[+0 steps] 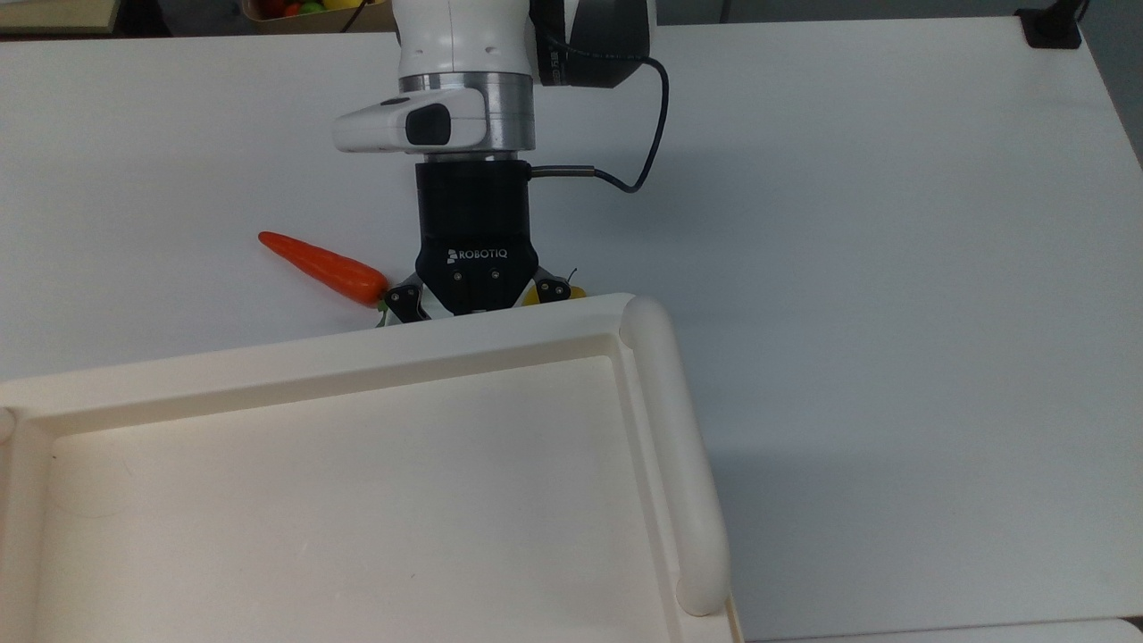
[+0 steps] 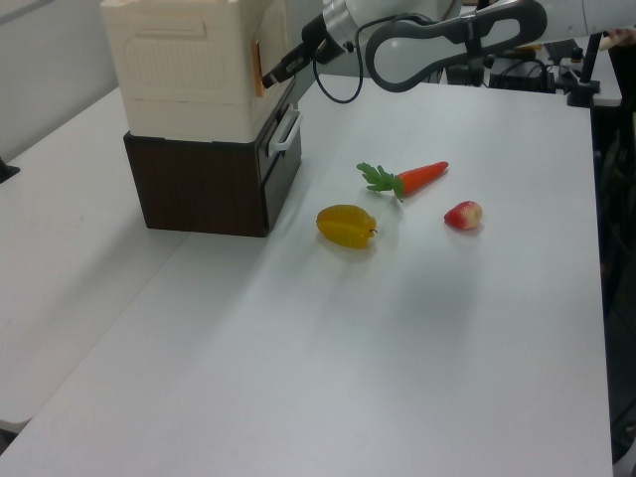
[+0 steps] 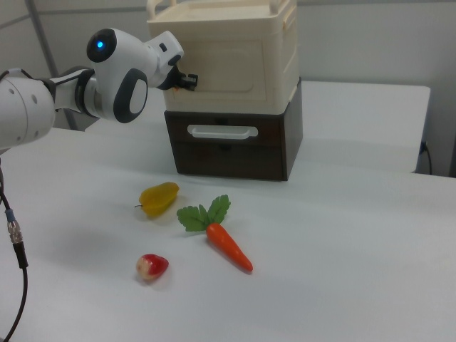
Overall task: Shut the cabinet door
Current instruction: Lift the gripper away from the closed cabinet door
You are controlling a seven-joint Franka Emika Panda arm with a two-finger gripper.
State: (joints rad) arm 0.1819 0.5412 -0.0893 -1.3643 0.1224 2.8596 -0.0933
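At the cabinet front: my gripper [image 3: 189, 80] is up against the cream upper unit, near the right view's left end of its face, high above the desk.
Gripper: its tip is tucked under the rim of the cabinet top [image 1: 500, 332] in the top view, so I cannot tell how far open it is. I see nothing held in it.
Cabinet door: the cabinet door [image 3: 224, 68] lies flat in the front of the cream unit, above the dark drawer [image 3: 228, 135].
Strip: in the left view a thin orange sliver shows along the door's edge [image 2: 257, 68], just beside my gripper [image 2: 276, 72]. I judge the door shut.
Long axis: the panel runs sideways across the cabinet front, wider than tall in the right view.
Relation that matters: the door is straight ahead of my gripper [image 1: 473, 295], toward the top view's bottom edge, and I seem to be touching it or very near.
Next move, as I judge it: a short move straight back from the panel, no sideways drift.
Desk, right view, left to right: red fruit [image 3: 152, 266], yellow fruit [image 3: 158, 198] and carrot [image 3: 228, 246], all well apart from the cabinet front.
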